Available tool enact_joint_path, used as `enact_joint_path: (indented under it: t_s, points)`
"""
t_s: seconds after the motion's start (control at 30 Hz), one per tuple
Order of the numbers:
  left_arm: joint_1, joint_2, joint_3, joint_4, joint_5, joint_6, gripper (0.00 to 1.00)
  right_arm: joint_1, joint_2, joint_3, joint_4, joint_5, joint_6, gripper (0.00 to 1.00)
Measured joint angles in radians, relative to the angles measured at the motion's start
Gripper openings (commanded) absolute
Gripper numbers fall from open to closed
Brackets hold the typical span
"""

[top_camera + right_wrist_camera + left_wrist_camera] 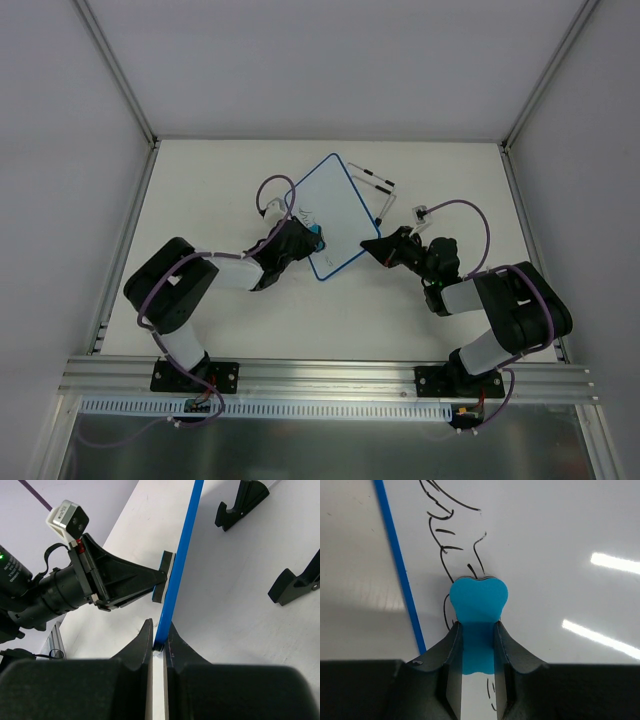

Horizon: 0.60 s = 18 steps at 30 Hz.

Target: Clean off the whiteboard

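A blue-framed whiteboard (335, 205) lies tilted on the table, with black scribbles near its left edge (442, 535). My left gripper (305, 238) is shut on a blue eraser (478, 600) and presses it on the board over the scribbles. My right gripper (378, 247) is shut on the board's blue frame (180, 560) at its near right corner. In the right wrist view the left gripper (162, 577) and the eraser's dark edge show on the board's far side.
A thin stand with black parts lies just beyond the board's far right edge. Black stand pieces (240, 502) show on the table in the right wrist view. Grey walls enclose the table on three sides.
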<state>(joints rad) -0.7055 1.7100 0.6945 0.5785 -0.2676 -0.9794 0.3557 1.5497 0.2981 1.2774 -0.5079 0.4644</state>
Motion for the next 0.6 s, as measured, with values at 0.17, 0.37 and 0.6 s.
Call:
enact_joint_path:
  t_s: [0.17,0.37,0.6]
  points:
    - [0.014,0.025,0.001,0.034,0.005,-0.01,0.0,0.0,0.0,0.0,0.006,0.002,-0.009,0.0]
    - [0.042,0.039,0.001,0.046,0.006,-0.017,0.0,0.0,0.0,0.0,0.008,0.003,-0.012,0.0]
    - [0.088,0.056,-0.01,0.034,-0.002,-0.029,0.0,0.0,0.004,0.0,0.02,-0.008,-0.018,0.0]
